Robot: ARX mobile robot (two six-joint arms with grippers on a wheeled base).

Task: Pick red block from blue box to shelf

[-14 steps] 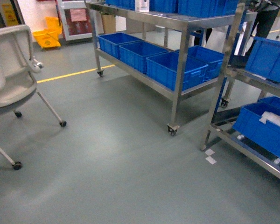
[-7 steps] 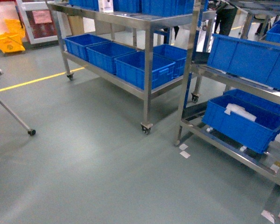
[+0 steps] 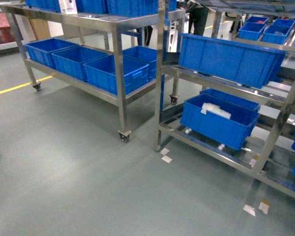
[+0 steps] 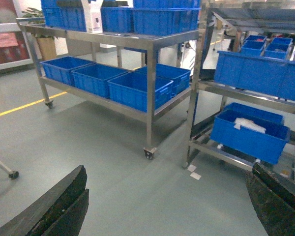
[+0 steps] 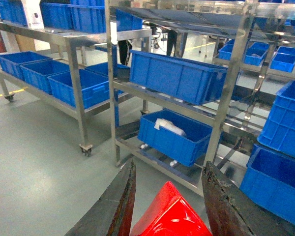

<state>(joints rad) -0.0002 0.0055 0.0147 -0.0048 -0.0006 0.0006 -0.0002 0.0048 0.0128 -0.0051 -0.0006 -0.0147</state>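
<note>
1. Stainless-steel shelf (image 3: 163, 73) posts stand in the middle of the head view, on the right side of a grey-green floor (image 3: 73, 187). Its tilted rails carry bright blue ribbed crates: an upper crate (image 3: 229, 57) and a lower crate (image 3: 219, 119) with a white bag (image 3: 215, 110) inside.
2. Left of it in the same view stands a steel trolley (image 3: 119, 69) on small casters, with a row of blue crates (image 3: 83, 66) on its lower level and more on top. A yellow floor line (image 3: 17, 87) runs at far left, and white paper scraps (image 3: 165, 155) lie by the shelf's near foot. Neither gripper shows in this view, nor does the blue box.
3. Left wrist view: the left gripper (image 4: 167, 206) is spread wide, one dark finger at the lower left corner and the other at the lower right, with only bare floor between them. Beyond it are the same trolley and, to the right, the shelf.
4. Right wrist view: the right gripper (image 5: 169, 201) has its two dark fingers close on either side of the red block (image 5: 171, 216), which sits between them at the bottom edge, tilted with a corner pointing up. The block is glossy red and only partly in frame.
5. Behind the block in that view the shelf rises near, its upper crate and lower crate straight ahead, and further stacked blue crates (image 5: 280, 147) at the right.
</note>
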